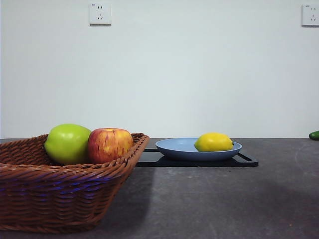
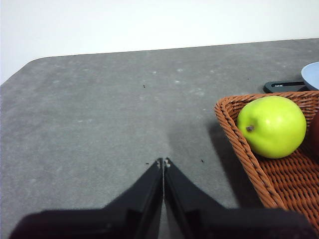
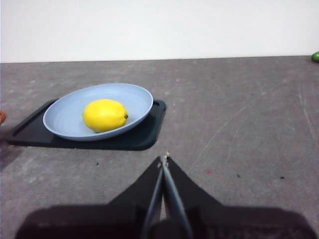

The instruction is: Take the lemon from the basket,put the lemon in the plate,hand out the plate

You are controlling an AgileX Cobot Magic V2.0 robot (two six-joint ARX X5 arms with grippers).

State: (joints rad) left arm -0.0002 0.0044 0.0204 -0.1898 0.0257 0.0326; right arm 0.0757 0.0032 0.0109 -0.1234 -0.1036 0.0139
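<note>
1. Closest to the front camera sits the basket (image 1: 65, 191), big, brown and woven, filling the low left corner of that view.
2. Two fruits lie inside it: a green apple (image 1: 68, 143) and a red-yellow apple (image 1: 109, 144). They touch each other side by side.
3. Behind the basket, farther back on the grey table (image 1: 224, 199), lies a flat black tray (image 1: 199, 160).
4. On that tray sits the plate (image 1: 174, 147), round and light blue.
5. Lying in the plate is the lemon (image 1: 213, 142), bright yellow. It rests on its side, a bit toward the right half of the plate in the front view.
6. No arm shows in the front view at all.
7. From the left wrist camera, the left gripper (image 2: 163, 161) has its two black jaws pressed together. It holds nothing and touches nothing. It hangs over bare table, just beside the basket's corner (image 2: 234, 124), where the green apple (image 2: 271, 126) lies.
8. From the right wrist camera, the right gripper (image 3: 164, 159) is also closed tight, with nothing between its jaws. It is near the tray (image 3: 144, 134) but apart from it, and the plate (image 3: 65, 119) with the lemon (image 3: 104, 115) lies beyond.
9. Something small and green (image 1: 314, 135) peeks in at the far right edge of the table; I cannot tell what it is.
10. Two white wall sockets (image 1: 99, 13) sit high on the pale wall.
</note>
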